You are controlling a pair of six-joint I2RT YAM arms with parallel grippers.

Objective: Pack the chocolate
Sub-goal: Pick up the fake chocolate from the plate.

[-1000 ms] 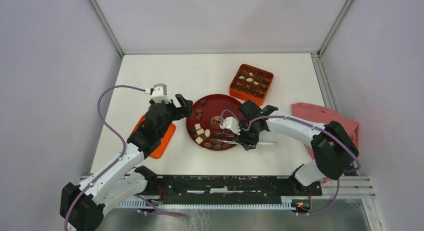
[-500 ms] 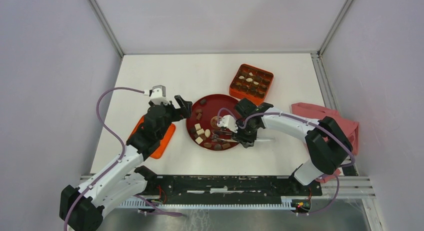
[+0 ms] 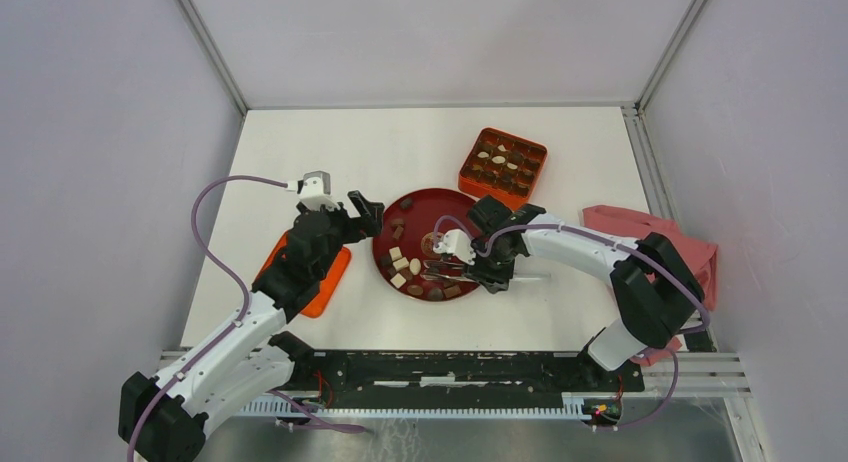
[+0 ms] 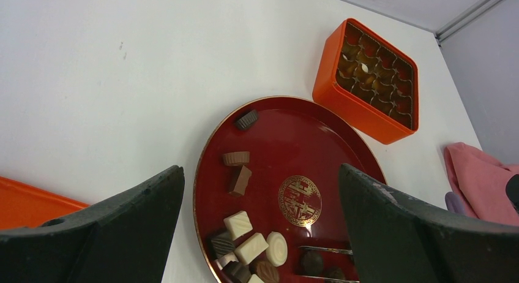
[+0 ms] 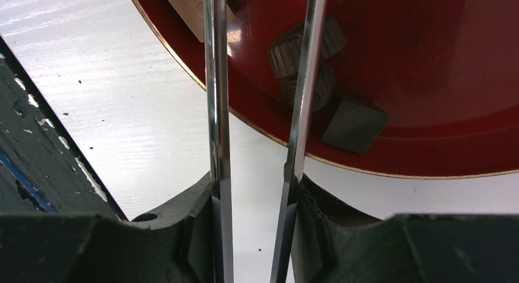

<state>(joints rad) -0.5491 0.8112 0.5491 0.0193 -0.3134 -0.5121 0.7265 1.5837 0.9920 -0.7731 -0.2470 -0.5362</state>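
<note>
The chocolate (image 3: 405,267) lies as several dark, light brown and cream pieces on a round red plate (image 3: 455,207). An empty brown tray fills the square orange box (image 3: 503,165). My right gripper (image 3: 490,277) is at the plate's near right rim, shut on metal tweezers (image 5: 217,111) whose arms reach over the plate. In the left wrist view a dark round piece (image 4: 311,261) lies between the tweezer arms. Dark pieces (image 5: 294,50) show beside the right arm of the tweezers. My left gripper (image 3: 365,214) hangs open at the plate's left edge, holding nothing.
An orange lid (image 3: 318,282) lies flat under my left arm. A pink cloth (image 3: 650,232) is bunched at the table's right edge. The orange box (image 4: 367,81) stands just behind the plate (image 4: 330,148).
My right gripper has shifted a little left and away, carrying the tweezers further over the plate. The left arm has barely moved.
</note>
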